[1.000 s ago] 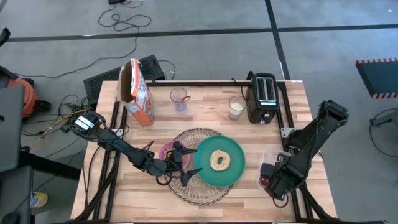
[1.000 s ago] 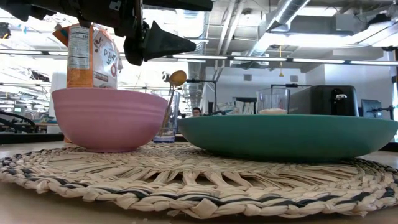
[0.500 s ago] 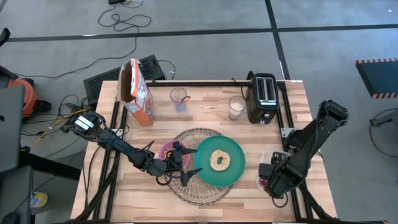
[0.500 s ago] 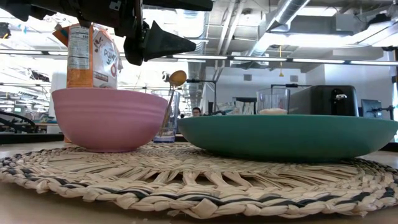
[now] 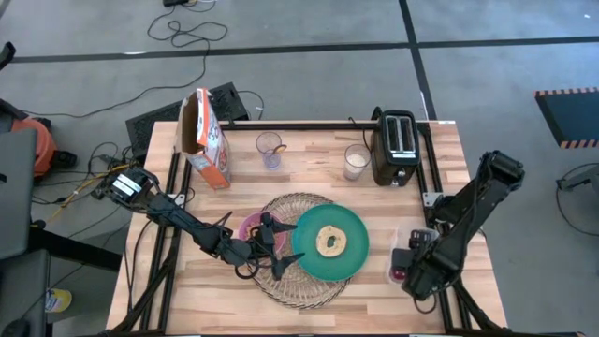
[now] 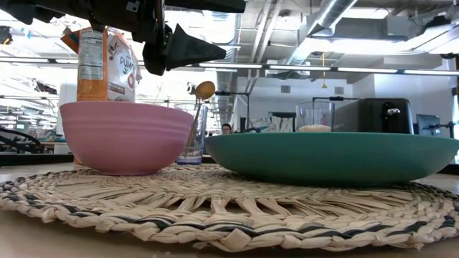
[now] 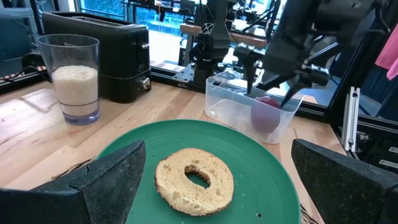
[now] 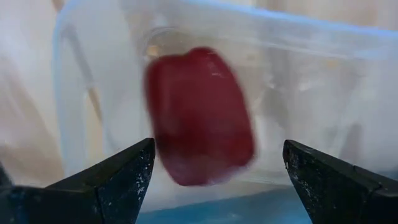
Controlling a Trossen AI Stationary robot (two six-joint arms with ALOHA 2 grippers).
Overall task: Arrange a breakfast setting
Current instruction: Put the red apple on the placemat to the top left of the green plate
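The woven mat [image 5: 301, 249] is set at the table's near middle, at 6 o'clock. On it the bowl [image 5: 253, 227] is placed at 9 o'clock and the plate [image 5: 328, 241] at 3 o'clock — the bread ring [image 5: 330, 241] lies on the plate. The tub [image 5: 402, 255] (the fruit [image 7: 267, 120] inside) is found beyond the mat at 3 o'clock; the toaster [image 5: 396, 146] at 1 o'clock.

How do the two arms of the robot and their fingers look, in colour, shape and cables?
Both arms are dark, almost black, built of jointed segments. The left arm has a white patch near its base, with loose yellow and black cables beside it. The right arm looks plain dark. The fingers are dark, wedge-shaped and tapered, with a rough, speckled surface.
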